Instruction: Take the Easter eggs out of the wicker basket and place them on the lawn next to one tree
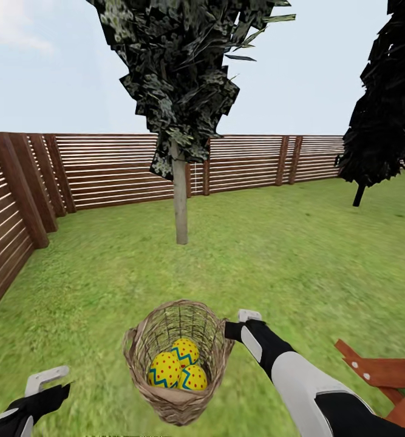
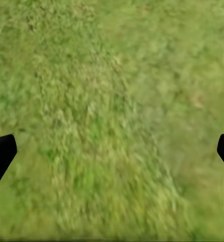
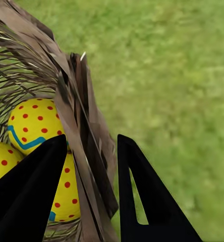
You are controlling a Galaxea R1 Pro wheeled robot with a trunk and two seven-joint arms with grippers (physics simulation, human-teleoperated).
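I see the lawn [image 1: 287, 255] spreading wide in front of me, with the wooden fence [image 1: 105, 170] along its far and left side. The tree [image 1: 180, 206] with the pale trunk stands far ahead, near the middle, and a black tree [image 1: 381, 121] is far on the right. Near me, in the middle, is the basket [image 1: 178, 358], tilted, and the three eggs [image 1: 178, 367] lie together inside it. My right gripper [image 3: 92, 176] pinches the right rim of the basket: one finger is inside, close to the eggs, the other outside over the grass. My left gripper [image 2: 112, 151] is near on the left, spread wide over bare grass, holding nothing. A piece of red-brown wooden furniture [image 1: 384, 376] is near on the right.
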